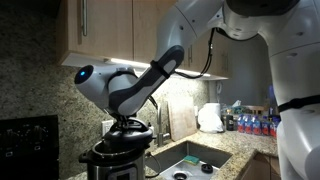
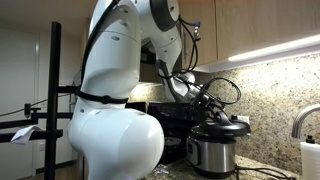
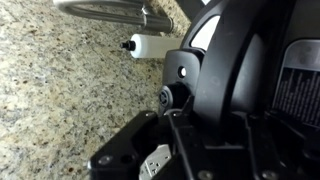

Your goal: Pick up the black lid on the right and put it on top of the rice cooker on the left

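Observation:
The rice cooker [image 1: 112,166] stands on the granite counter, its steel body showing in both exterior views [image 2: 210,156]. The black lid [image 1: 120,147] is held just above it and looks slightly tilted in an exterior view [image 2: 226,128]. My gripper [image 1: 128,125] reaches down from above and is shut on the lid's raised handle [image 2: 208,108]. In the wrist view the black handle [image 3: 240,70] fills the right half, with my gripper's [image 3: 190,150] black fingers close around it. The contact itself is dark and hard to see.
A sink [image 1: 190,160] with a faucet [image 1: 160,118] lies beside the cooker. A white appliance [image 1: 210,118] and bottles [image 1: 252,124] stand beyond it. A black stove [image 1: 25,142] is on the cooker's other side. Cabinets hang overhead. A black pump nozzle [image 3: 140,45] shows above the granite.

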{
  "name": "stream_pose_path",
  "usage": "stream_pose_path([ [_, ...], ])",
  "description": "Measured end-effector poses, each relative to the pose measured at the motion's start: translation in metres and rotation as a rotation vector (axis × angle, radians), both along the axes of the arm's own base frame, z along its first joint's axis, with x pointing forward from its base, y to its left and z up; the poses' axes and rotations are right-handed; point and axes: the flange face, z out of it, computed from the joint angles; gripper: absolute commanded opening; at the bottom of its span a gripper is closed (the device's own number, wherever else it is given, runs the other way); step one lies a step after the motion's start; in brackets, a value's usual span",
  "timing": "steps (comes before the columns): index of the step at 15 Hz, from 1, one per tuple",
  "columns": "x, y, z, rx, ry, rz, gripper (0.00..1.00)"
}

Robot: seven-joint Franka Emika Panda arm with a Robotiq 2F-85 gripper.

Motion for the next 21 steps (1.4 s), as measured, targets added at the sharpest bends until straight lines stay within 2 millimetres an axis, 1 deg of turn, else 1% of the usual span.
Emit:
stream_pose_path([
  [4, 0.004, 0.024, 0.001, -0.004, 0.013, 0.072, 0.03],
  [9, 0.0, 0.043, 0.001, -0.005, 0.038, 0.15, 0.03],
  [15, -0.006, 0.057, 0.0, -0.013, 0.051, 0.185, 0.03],
  [17, -0.011, 0.059, -0.009, -0.019, 0.069, 0.192, 0.03],
  [21, -0.016, 0.061, -0.013, -0.026, 0.077, 0.197, 0.03],
])
